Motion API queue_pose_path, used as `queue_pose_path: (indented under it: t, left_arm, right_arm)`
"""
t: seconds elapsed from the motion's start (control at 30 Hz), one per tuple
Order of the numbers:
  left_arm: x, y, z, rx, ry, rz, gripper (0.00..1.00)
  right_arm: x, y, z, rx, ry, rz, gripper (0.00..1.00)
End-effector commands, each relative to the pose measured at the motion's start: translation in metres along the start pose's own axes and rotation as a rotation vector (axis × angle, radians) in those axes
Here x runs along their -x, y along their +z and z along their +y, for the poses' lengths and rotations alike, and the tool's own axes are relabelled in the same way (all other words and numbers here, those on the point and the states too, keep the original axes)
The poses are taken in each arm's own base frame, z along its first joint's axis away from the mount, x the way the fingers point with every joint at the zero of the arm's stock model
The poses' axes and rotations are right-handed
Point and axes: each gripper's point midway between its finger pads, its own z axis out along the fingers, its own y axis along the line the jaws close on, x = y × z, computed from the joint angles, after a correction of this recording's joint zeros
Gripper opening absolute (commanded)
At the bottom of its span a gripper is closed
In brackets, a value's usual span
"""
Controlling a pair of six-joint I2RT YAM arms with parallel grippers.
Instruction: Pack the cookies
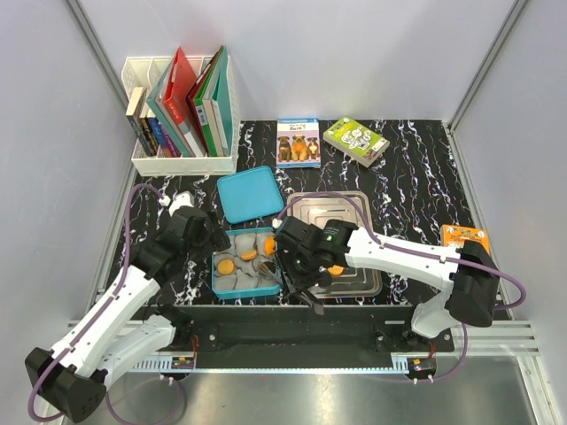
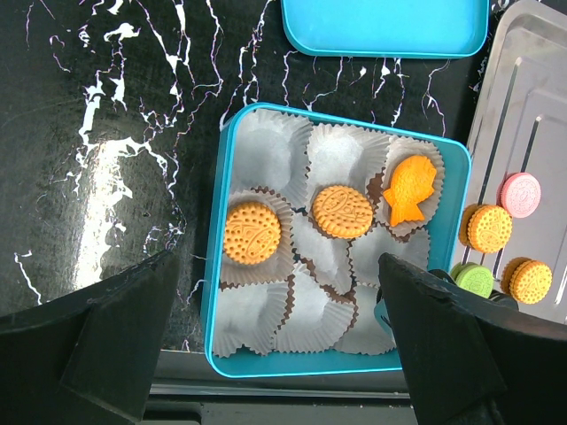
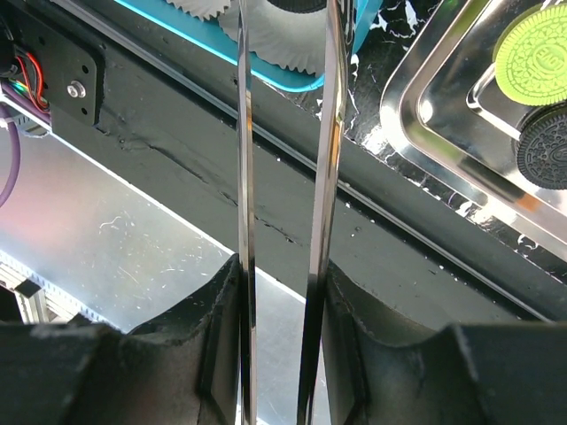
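Note:
A teal box lined with white paper cups holds two round orange cookies and an orange fish-shaped one. Pink, green and orange cookies lie on the steel tray. My left gripper is open and empty above the box's left side. My right gripper is shut on metal tongs. The tong tips reach over the box's near cups with a dark disc between them, mostly cut off. The right wrist view also shows a green cookie and a black cookie.
The box's teal lid lies behind the box. The steel tray sits to the right of the box. A white rack of books stands at the back left, two small boxes at the back and an orange packet at the right.

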Motion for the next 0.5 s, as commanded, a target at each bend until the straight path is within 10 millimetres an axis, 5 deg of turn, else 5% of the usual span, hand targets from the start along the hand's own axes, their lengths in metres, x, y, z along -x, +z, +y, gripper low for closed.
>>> queue_pose_path:
  t: [0.0, 0.1, 0.3, 0.47]
  left_arm:
    - [0.012, -0.003, -0.006, -0.017, -0.011, -0.040, 0.99]
    - [0.011, -0.003, -0.005, -0.015, -0.014, -0.040, 0.99]
    - [0.012, -0.004, -0.004, -0.016, -0.009, -0.045, 0.99]
    - [0.012, -0.004, -0.004, -0.016, -0.011, -0.043, 0.99]
  right_arm:
    - [0.013, -0.014, 0.020, 0.076, -0.019, -0.060, 0.24]
    - [0.017, -0.015, 0.024, 0.080, -0.026, -0.066, 0.29]
    - [0.023, -0.017, 0.025, 0.072, -0.020, -0.088, 0.55]
    - [0.024, -0.019, 0.024, 0.067, -0.018, -0.097, 0.58]
